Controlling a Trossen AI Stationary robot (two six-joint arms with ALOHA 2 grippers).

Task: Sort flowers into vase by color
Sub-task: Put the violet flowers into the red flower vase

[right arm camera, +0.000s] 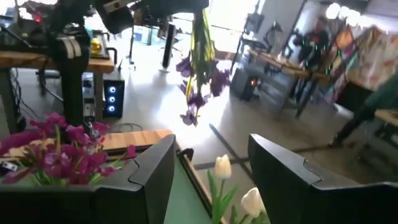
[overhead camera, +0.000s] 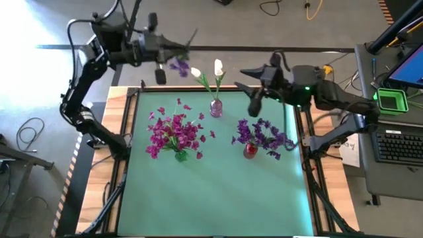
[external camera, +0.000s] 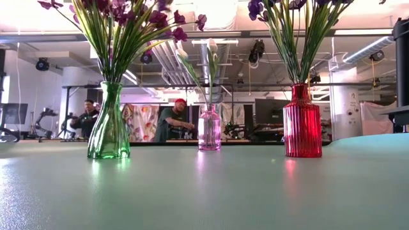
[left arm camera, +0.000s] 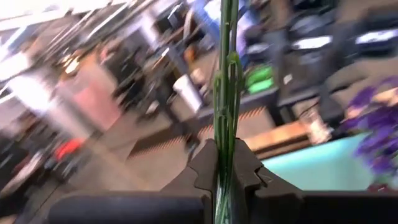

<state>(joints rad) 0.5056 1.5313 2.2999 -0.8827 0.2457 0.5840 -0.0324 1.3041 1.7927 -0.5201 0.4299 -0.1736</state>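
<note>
- High view: I see my left gripper (overhead camera: 173,47) raised past the far edge of the green table (overhead camera: 218,192), clamped on a purple flower (overhead camera: 178,66) whose bloom hangs just off the table's far-left corner. My right gripper (overhead camera: 246,84) sits near the far-right part of the table with its fingers parted and nothing between them. On the table stand three vases: a green vase (overhead camera: 181,156) with the magenta flowers (overhead camera: 173,131) on the left, a pink vase (overhead camera: 216,108) with the white flowers (overhead camera: 209,69) toward the far middle, and a red vase (overhead camera: 250,151) with the purple bunch (overhead camera: 263,135) on the right.
- Low view: From table height I get the green vase (external camera: 109,125), pink vase (external camera: 209,129) and red vase (external camera: 302,121) in a row, left to right, stems upright in each. Two people (external camera: 172,121) sit in the room behind. Neither gripper shows here.
- Left wrist view: My left fingers (left arm camera: 205,174) are pressed tight on several green stems (left arm camera: 225,93) running straight out between them. The purple bunch (left arm camera: 373,134) shows at the edge, over the table.
- Right wrist view: My right fingers (right arm camera: 283,177) stand apart, empty. Beyond them hangs the held purple flower (right arm camera: 198,81), bloom down, with magenta flowers (right arm camera: 62,149) and white buds (right arm camera: 222,167) nearer.
</note>
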